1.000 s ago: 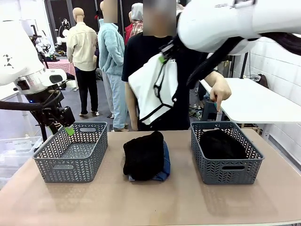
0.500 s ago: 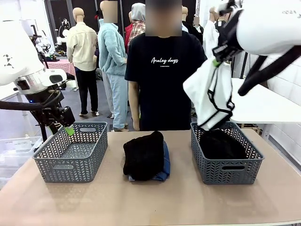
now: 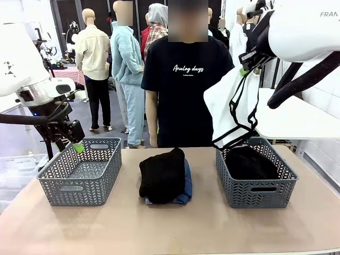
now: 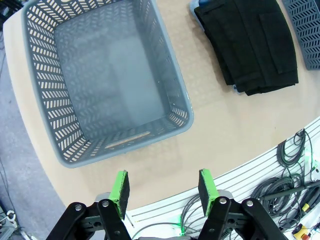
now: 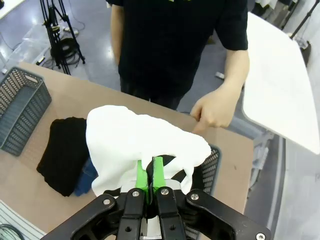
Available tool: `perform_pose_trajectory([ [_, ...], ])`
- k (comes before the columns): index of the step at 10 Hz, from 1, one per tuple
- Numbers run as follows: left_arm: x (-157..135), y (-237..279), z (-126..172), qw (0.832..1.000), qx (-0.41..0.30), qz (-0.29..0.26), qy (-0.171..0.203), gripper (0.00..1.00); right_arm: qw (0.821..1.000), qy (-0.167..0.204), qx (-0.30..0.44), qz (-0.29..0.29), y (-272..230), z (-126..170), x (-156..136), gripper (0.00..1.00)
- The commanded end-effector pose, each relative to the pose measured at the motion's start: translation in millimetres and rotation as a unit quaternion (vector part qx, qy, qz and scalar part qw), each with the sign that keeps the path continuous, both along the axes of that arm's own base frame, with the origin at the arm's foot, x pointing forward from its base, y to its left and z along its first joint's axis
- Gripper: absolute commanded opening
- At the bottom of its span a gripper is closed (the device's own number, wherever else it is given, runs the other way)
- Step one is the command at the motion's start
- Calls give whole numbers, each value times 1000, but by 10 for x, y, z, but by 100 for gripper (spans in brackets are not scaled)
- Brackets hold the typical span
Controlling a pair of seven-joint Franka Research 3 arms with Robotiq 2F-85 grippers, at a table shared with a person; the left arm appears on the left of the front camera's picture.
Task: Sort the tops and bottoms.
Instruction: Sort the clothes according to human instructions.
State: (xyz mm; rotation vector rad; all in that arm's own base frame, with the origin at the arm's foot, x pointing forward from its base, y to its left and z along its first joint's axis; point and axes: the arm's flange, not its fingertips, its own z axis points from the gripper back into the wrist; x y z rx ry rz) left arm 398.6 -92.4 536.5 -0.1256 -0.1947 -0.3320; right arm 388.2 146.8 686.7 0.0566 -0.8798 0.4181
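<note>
While R hand (image 3: 244,69) pinches white top (image 3: 229,109), person's tee (image 3: 186,98) reads "Analog days".

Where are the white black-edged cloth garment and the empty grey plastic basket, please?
White black-edged cloth garment (image 3: 226,109): front view, hanging white panel.
Empty grey plastic basket (image 3: 90,192): front view, near wall.

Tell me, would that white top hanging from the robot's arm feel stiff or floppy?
Probably floppy: the white top droops in folds from one pinch of the right fingers. Likely light, since that small pinch holds it. It may land crumpled.
</note>
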Motion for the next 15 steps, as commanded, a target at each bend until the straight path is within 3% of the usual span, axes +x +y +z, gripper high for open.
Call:
perform_pose_trajectory([
  [1,2,26,3,1000,4,-2,-4,72,999,13,-7,-42,-150,-98,155,0],
  [3,2,26,3,1000,4,-2,-4,72,992,54,-3,-115,-469,-234,428,0],
  [5,2,26,3,1000,4,-2,-4,72,988,95,24,-117,-670,-481,659,0],
  [7,2,26,3,1000,4,-2,-4,72,978,173,37,-108,-677,-978,1009,0],
  [10,2,26,3,1000,4,-2,-4,72,955,276,16,-110,-571,-1658,1303,0],
  [13,2,26,3,1000,4,-2,-4,72,937,330,-9,-116,-513,-2001,1465,0],
  [15,2,26,3,1000,4,-2,-4,72,932,344,-20,-115,-478,-2165,1475,0],
])
